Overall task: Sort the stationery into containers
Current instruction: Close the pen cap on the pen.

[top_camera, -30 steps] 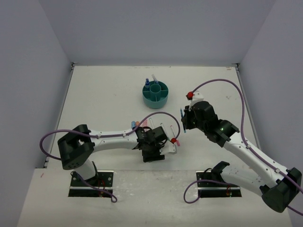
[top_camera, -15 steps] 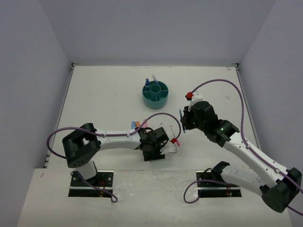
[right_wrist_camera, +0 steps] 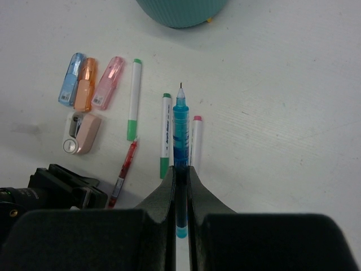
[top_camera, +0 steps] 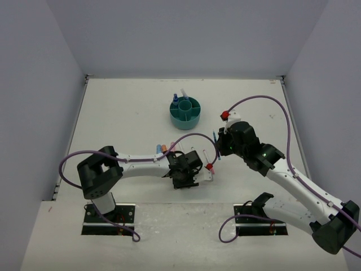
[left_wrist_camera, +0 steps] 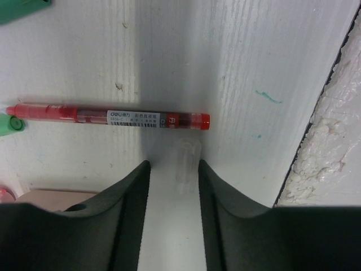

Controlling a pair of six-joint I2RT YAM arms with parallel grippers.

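The teal organiser [top_camera: 185,113] stands at mid-table with a few pens upright in it; its wall [right_wrist_camera: 180,14] shows at the top of the right wrist view. My right gripper [right_wrist_camera: 180,168] is shut on a blue pen [right_wrist_camera: 180,124], held above the table with its tip pointing toward the organiser. My left gripper [left_wrist_camera: 172,164] hangs low near the front edge with its jaws apart. A small clear cap-like piece [left_wrist_camera: 188,161] lies between the tips. A red pen [left_wrist_camera: 113,116] lies crosswise just beyond them.
Loose on the table are blue [right_wrist_camera: 71,79], orange [right_wrist_camera: 86,83] and pink [right_wrist_camera: 107,82] markers, a beige-pink case [right_wrist_camera: 82,132], two green-capped white pens [right_wrist_camera: 134,101] [right_wrist_camera: 165,135] and a pink-capped pen [right_wrist_camera: 196,141]. The table's front edge [left_wrist_camera: 316,152] runs close to my left gripper.
My left gripper has slid a little to the right toward the red pen. The right gripper has stayed nearly still with the blue pen in it.
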